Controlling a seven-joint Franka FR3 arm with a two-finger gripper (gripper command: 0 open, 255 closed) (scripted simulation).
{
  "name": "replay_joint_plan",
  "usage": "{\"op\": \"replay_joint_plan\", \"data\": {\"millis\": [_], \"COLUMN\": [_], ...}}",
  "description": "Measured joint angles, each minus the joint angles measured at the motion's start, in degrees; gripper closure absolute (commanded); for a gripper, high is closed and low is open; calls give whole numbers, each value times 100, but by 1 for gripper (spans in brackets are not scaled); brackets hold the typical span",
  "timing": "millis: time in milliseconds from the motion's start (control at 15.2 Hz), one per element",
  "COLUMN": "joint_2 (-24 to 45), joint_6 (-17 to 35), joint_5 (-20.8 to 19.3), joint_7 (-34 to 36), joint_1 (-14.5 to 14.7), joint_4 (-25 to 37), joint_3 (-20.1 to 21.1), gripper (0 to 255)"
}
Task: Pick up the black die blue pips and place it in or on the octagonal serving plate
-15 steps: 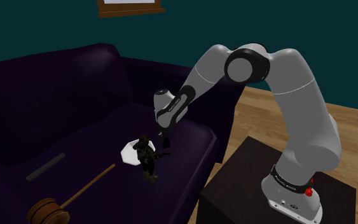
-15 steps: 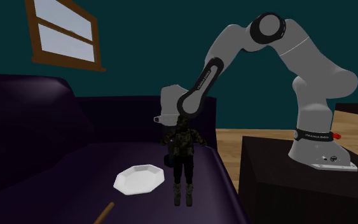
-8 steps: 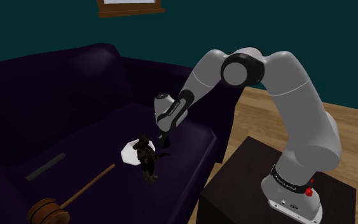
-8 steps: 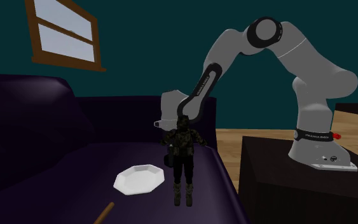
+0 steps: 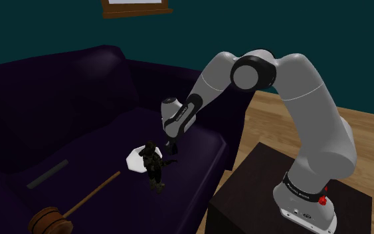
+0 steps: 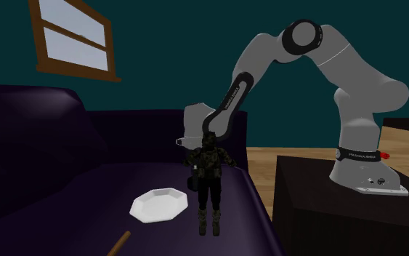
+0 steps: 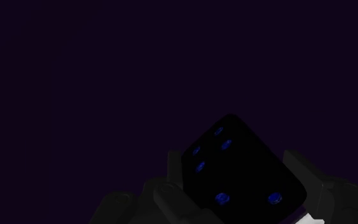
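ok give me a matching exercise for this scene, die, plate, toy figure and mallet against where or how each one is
Things:
1. die
2. octagonal plate
3. toy figure
4. mallet

States:
A. standing upright beside the octagonal plate
B. black with blue pips, clasped in the gripper
C. brown, lying flat, with a long handle
D. white, nothing in it, on the sofa seat

Pairs: 1-B; 2-D; 3-A; 4-C
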Motion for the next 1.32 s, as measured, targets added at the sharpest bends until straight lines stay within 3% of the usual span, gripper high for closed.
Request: {"op": "replay_joint_plan", "data": {"millis": [462, 1320], "joint_2": [-32, -835], "joint_6": [-23, -616], "joint_5": [2, 54], "joint_7": [-2, -37], "joint_1": [-2, -44], "joint_4": [-11, -219], "joint_3": [2, 54], "gripper": [255, 255]}}
